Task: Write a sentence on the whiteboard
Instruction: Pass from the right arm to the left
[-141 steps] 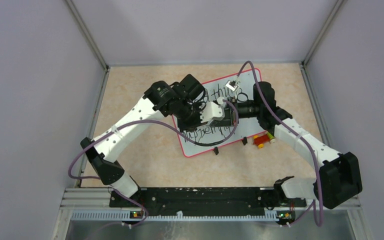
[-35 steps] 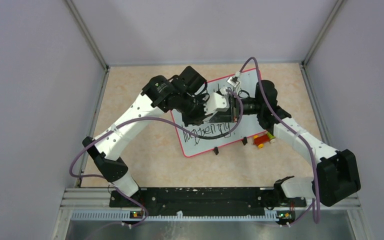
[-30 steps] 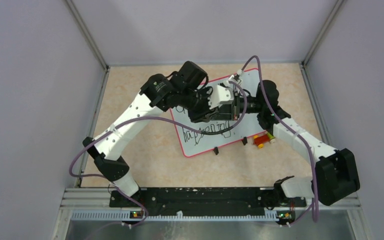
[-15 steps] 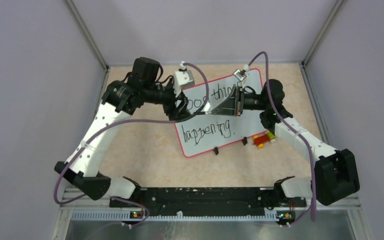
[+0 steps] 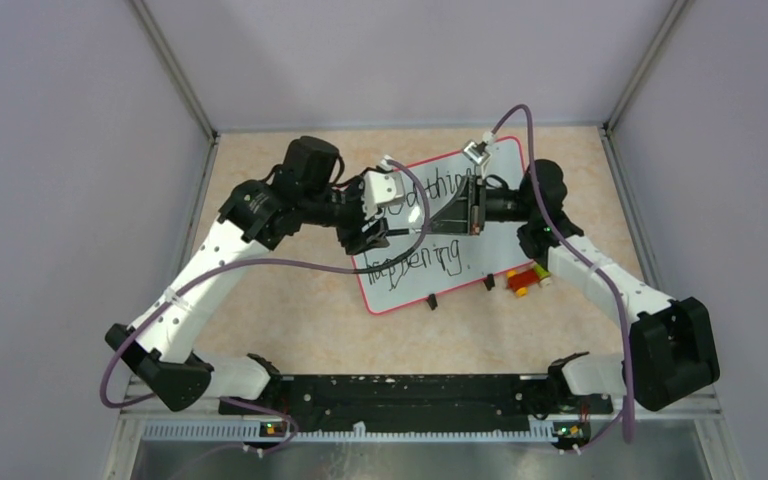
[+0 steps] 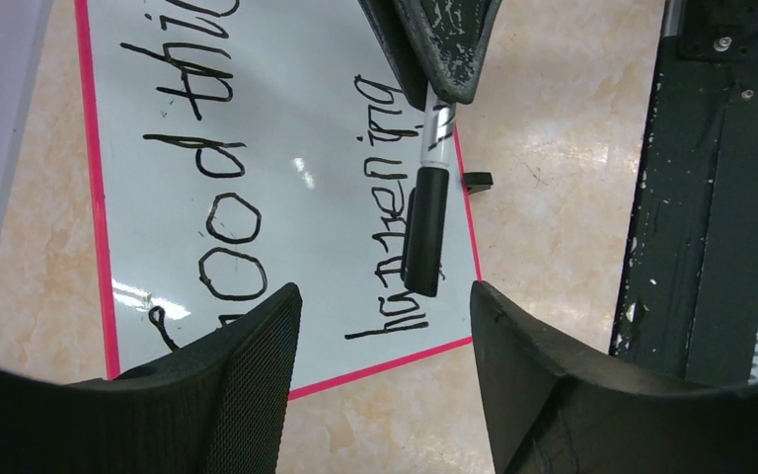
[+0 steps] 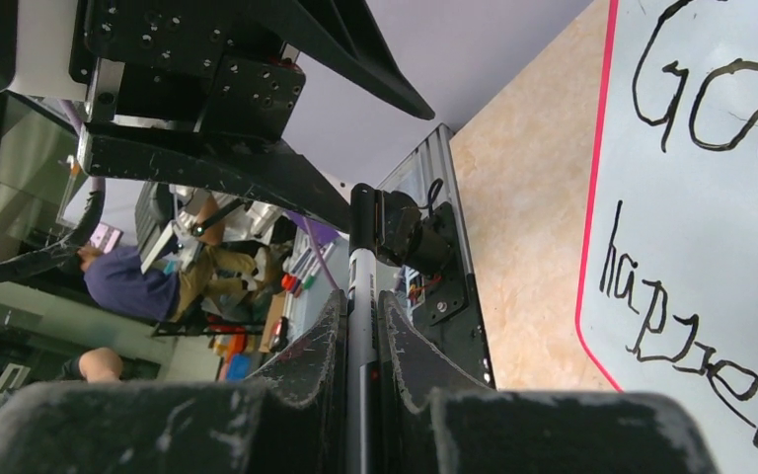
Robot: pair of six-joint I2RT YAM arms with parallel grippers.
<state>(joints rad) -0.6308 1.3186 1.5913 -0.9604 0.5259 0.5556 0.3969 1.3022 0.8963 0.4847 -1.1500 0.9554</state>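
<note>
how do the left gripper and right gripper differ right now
The left gripper is open with nothing between its fingers; the right gripper is shut on the marker. In the top view the left gripper sits at the left edge of the whiteboard, while the right gripper is over its middle. Both are above the board and point toward each other.

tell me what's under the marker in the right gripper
The marker, clamped in the right gripper, hangs over the whiteboard, across "happening" in the sentence. Its black end hides a few middle letters. Whether it touches the board cannot be told.
</note>
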